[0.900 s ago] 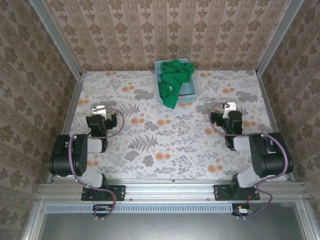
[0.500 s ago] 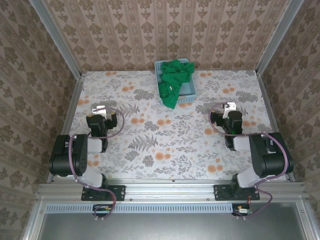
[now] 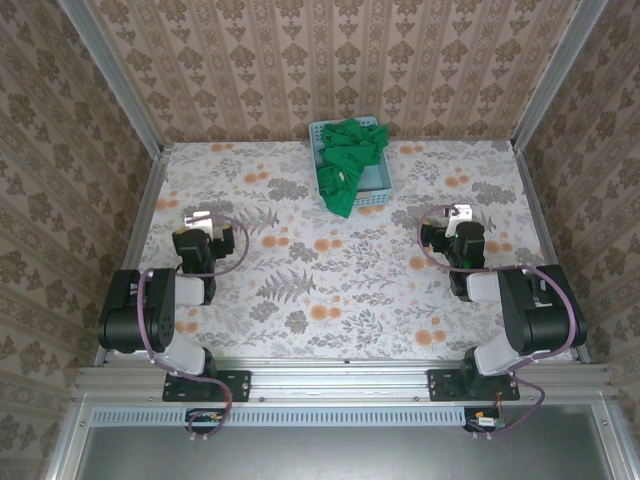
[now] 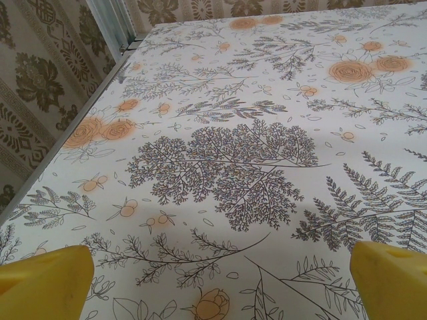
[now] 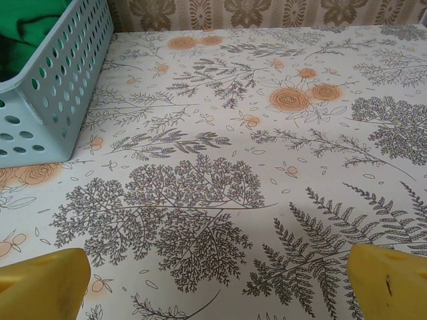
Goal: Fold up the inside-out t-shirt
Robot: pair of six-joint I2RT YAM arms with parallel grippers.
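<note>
Both the left gripper (image 3: 197, 217) and right gripper (image 3: 459, 212) stand wide open and empty, well apart from the t-shirt (image 3: 345, 160) bunched in the basket (image 3: 379, 186) at the far side of the table (image 3: 300, 290); soft, light and limp, it seems best pinched at the fold overhanging the near rim.

2 black and pale-grey arms (image 3: 135, 318) with looped purple cables (image 3: 241, 243); left gripper (image 4: 213, 287), right gripper (image 5: 215, 283) yellow-fingered.

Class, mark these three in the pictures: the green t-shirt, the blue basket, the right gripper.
green t-shirt (image 3: 347, 158), top view, bunched cloth lying in the basket.
blue basket (image 5: 47, 100), right wrist view, its perforated side wall.
right gripper (image 3: 460, 213), top view, midway between its fingertips.
</note>
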